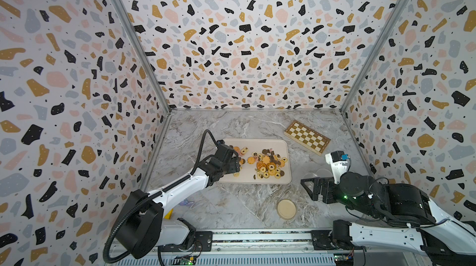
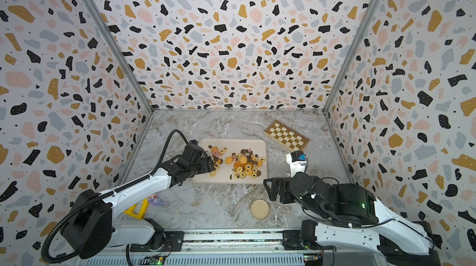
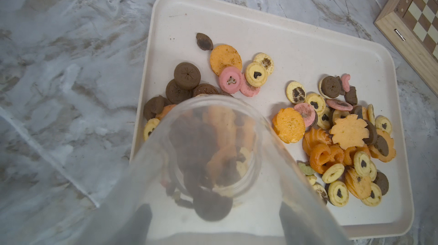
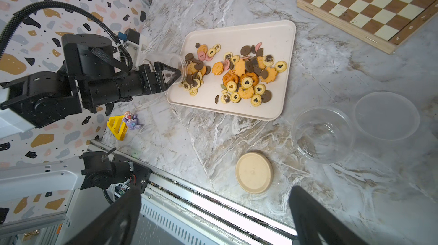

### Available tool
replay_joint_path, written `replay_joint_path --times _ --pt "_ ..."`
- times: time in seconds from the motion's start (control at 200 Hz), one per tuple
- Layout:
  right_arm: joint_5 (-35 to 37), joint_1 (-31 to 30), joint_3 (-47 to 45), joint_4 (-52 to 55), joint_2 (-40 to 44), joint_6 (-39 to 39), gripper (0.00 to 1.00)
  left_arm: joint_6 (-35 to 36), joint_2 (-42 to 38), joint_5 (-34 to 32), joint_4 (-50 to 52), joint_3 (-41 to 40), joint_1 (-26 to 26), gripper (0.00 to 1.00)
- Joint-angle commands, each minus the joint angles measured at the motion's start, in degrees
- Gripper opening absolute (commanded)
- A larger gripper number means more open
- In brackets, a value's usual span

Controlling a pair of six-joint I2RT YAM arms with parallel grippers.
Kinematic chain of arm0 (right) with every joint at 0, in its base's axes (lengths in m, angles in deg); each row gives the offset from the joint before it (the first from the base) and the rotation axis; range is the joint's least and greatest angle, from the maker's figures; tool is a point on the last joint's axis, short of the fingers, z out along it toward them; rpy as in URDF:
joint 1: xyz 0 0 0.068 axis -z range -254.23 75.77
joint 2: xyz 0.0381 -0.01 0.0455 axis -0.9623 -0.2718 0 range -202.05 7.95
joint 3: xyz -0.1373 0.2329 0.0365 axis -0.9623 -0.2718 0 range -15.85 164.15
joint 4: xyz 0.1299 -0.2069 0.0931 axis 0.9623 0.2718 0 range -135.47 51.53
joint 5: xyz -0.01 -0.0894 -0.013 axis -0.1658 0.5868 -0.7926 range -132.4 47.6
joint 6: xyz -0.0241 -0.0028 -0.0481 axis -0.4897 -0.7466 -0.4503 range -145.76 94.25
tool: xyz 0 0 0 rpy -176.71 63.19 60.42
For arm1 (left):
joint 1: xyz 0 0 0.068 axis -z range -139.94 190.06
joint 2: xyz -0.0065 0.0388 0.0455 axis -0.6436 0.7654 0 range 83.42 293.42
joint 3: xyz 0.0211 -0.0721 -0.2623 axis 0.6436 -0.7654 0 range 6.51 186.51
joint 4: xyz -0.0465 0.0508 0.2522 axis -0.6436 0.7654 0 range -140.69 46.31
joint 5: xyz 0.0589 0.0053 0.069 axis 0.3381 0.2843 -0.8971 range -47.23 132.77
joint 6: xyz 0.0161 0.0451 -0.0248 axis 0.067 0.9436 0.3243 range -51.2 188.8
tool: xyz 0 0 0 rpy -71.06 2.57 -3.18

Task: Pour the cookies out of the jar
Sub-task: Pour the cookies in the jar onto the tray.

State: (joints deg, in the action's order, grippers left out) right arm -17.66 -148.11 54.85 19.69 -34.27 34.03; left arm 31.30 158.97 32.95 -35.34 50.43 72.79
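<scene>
The left gripper (image 4: 176, 74) was clenched around the clear jar (image 4: 163, 59), which was tipped with its mouth low over the left end of the cream tray (image 3: 260, 30). The cookies (image 3: 343, 137) lay spilled on the tray in two loose clusters, with more showing blurred through the jar's wall. The right gripper (image 1: 310, 189) hung released, jaws wide and holding nothing, above the surface (image 4: 237, 137) beside the tray, near a round beige lid (image 4: 254, 172).

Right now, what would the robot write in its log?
left gripper: shut on jar, tipped over tray | cookies: most on tray, some in jar | right gripper: open, empty
</scene>
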Motion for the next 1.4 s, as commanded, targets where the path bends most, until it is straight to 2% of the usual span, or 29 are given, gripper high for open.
replay_joint_path --times 0.0,0.651,0.701,0.751,0.811,0.856,0.956,1.191,1.392 --pt "1.02 0.22 1.4 0.96 -0.32 0.0 0.99 0.5 -0.68 0.28 -0.05 1.72 -0.3 0.0" --pt "0.86 0.16 3.1 -0.72 -2.61 -1.78 0.99 0.57 -7.08 2.47 11.16 9.48 -0.26 0.0" --pt "0.85 0.23 2.97 -0.96 -2.56 -1.7 0.99 0.92 -5.91 1.13 8.65 7.79 -0.12 0.0" --pt "0.84 0.23 2.65 -1.31 -2.54 -1.76 0.99 0.07 -1.49 0.91 6.99 5.8 -1.03 0.0" --pt "0.61 0.16 2.84 -1.37 -2.69 -1.78 0.99 -0.29 5.07 7.57 11.41 8.81 -3.16 0.0" --pt "0.53 0.23 3.22 -1.02 -2.8 -1.7 0.99 0.03 6.53 8.99 12.48 10.01 -2.98 0.0" --pt "0.78 0.23 2.89 -0.59 -1.89 -1.3 0.99 -1.78 2.13 8.08 8.17 7.14 -2.76 0.0" --pt "0.41 0.2 1.97 -1.36 -2.32 -1.4 0.99 -0.57 0.25 7.8 12.82 14.09 -2.75 0.0" --pt "0.36 0.22 1.9 -1.84 -1.79 -1.68 0.99 -0.93 -3.71 9.24 12.61 14.34 -2.76 0.0"
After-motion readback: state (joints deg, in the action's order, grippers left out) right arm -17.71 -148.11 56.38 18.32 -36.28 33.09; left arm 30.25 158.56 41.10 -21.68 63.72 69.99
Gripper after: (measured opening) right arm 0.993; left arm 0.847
